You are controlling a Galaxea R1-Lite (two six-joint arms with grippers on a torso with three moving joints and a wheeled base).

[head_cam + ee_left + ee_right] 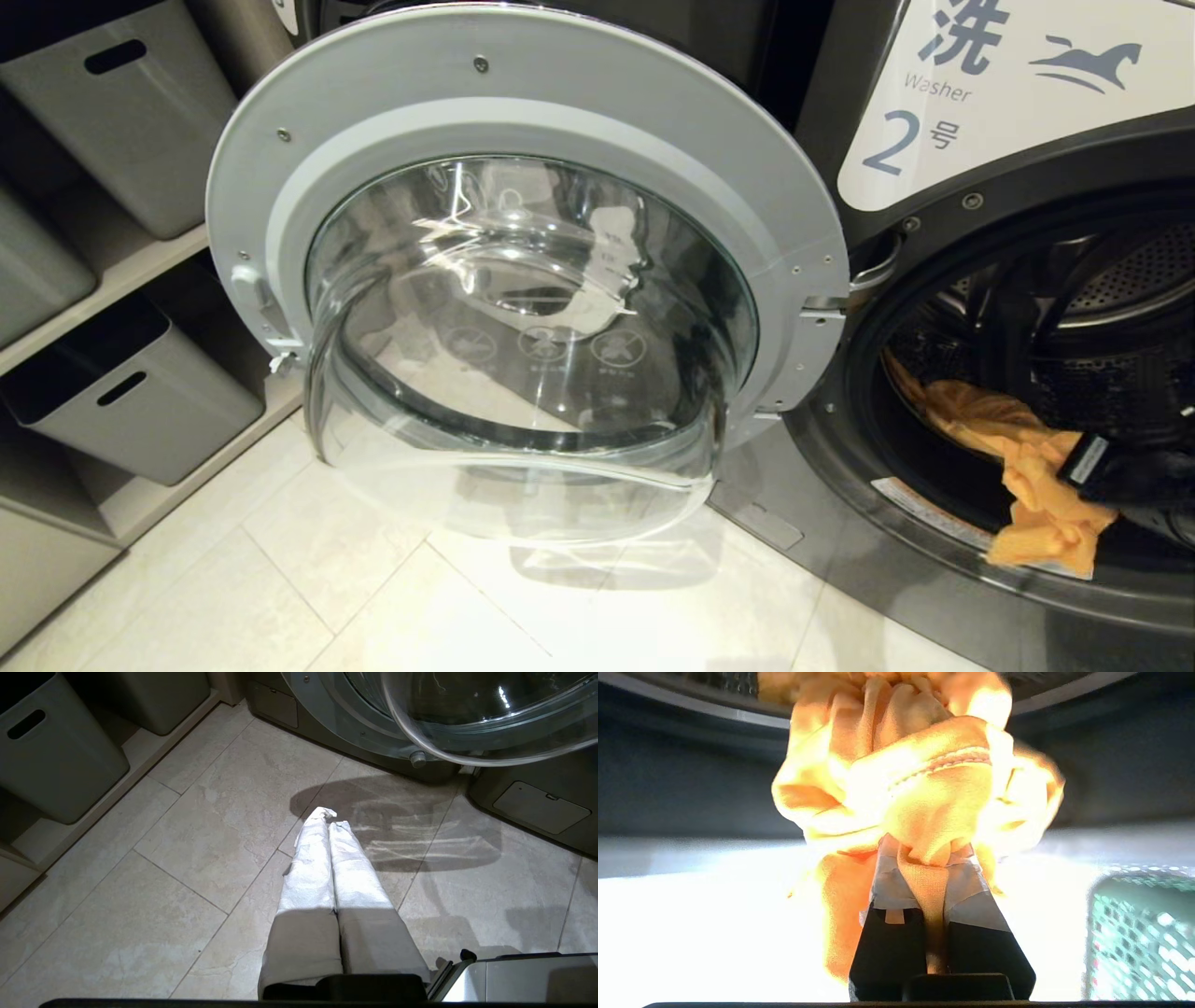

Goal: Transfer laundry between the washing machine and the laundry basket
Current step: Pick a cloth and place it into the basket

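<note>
At the right edge of the head frame, the washing machine (943,523) with the white "2" label (1004,89) stands with its drum mouth exposed, and its round glass door (527,308) is swung wide open across the centre of the frame. A yellow-orange garment (1018,467) trails out of the drum and drapes over the lower lip of the opening at the lower right of the frame. The right end effector (1088,462) shows there as a dark shape just inside the opening, against the garment.

The right wrist view gives the grip plainly: the right end effector (931,891) is closed on the yellow-orange garment (920,779), a fold of cloth pinched between its two fingers (966,891), with the rest bunched above them in the middle of the frame. The green perforated laundry basket (1141,933) appears at the lower right of that frame, apart from the garment.

The left end effector (329,821) hangs over the pale tiled floor (140,905) in the centre of the left wrist view, its cloth-wrapped fingers (308,868) pressed together and holding nothing. Grey storage bins (131,392) sit on shelves at the left of the head frame.
</note>
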